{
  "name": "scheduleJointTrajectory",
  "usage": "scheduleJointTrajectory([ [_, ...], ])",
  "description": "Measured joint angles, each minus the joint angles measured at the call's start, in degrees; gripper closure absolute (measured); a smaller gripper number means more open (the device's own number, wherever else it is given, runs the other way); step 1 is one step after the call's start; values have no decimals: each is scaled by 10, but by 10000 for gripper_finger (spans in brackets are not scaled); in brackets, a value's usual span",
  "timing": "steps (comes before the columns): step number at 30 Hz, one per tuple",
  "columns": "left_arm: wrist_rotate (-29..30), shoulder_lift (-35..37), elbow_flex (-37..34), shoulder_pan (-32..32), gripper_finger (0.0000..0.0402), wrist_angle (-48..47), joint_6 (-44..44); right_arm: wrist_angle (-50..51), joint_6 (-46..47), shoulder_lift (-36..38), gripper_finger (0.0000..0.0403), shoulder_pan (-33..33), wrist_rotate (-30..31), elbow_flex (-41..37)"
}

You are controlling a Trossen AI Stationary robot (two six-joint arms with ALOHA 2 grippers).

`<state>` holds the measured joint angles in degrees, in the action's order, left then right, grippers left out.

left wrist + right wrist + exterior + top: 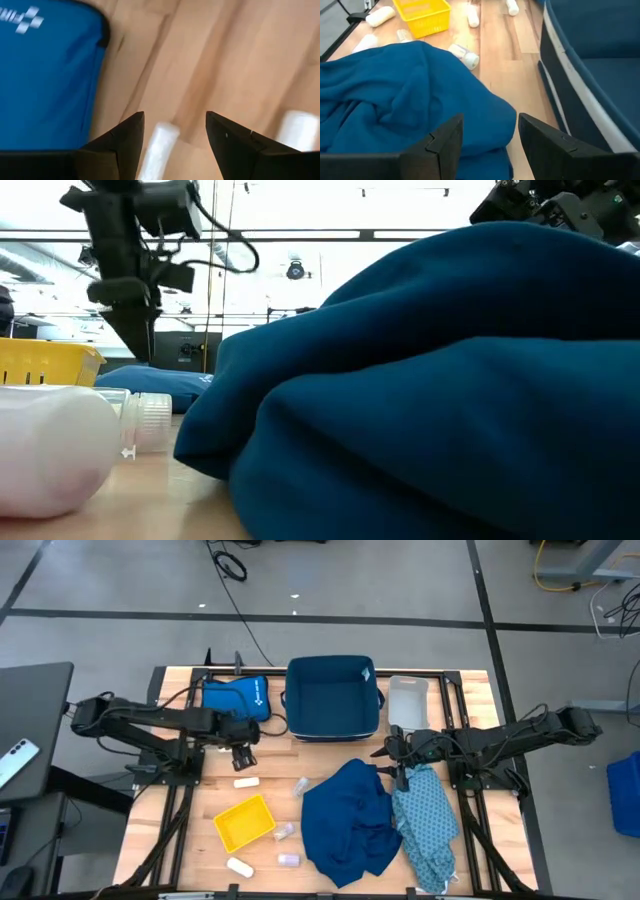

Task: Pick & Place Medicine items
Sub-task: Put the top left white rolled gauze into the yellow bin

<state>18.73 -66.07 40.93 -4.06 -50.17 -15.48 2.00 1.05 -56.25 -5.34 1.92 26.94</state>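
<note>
Several medicine items lie on the wooden table: a cream-white pack (245, 782), small bottles (300, 786) (284, 831) (289, 860) and another pack (239, 867), around the yellow tray (245, 821). My left gripper (243, 755) hangs open, pointing steeply down, just above the first pack (159, 147), which shows between its fingers (175, 115) without being touched. My right gripper (398, 765) is open over the far edge of the dark blue cloth (395, 100), nothing between its fingers (490, 117). In the low view a whitish bottle (50, 445) lies on its side close by.
A flat blue pouch (232, 697), a dark blue bin (332, 697) and a pale container (406, 700) stand along the far edge. The heaped dark blue cloth (345, 820) and a patterned light blue cloth (425, 825) cover the near right of the table.
</note>
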Motion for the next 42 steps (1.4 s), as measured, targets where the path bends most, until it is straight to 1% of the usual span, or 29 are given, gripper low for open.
scheduleJointTrajectory([
  [5,-4,-29,0,-49,184,-11,-11,15,1,0,204,0,-17,0],
  [9,-62,-44,0,-89,184,-23,-1,20,1,0,204,0,-26,0],
  [12,-79,-53,-6,-103,184,-44,-1,21,0,0,204,0,-34,0],
  [16,-97,-53,-7,-107,184,-44,-3,21,-3,0,204,0,-36,0],
  [18,-95,-56,-8,-107,184,-58,-4,21,-5,0,204,0,-37,0],
  [27,-86,-84,-17,-107,184,-47,-41,20,-5,0,204,0,-39,0],
  [37,-88,-162,-17,-105,184,-25,-44,16,-5,0,204,0,-39,0],
  [42,-105,-202,-15,-105,191,-17,-37,16,-6,0,204,0,-39,0],
])
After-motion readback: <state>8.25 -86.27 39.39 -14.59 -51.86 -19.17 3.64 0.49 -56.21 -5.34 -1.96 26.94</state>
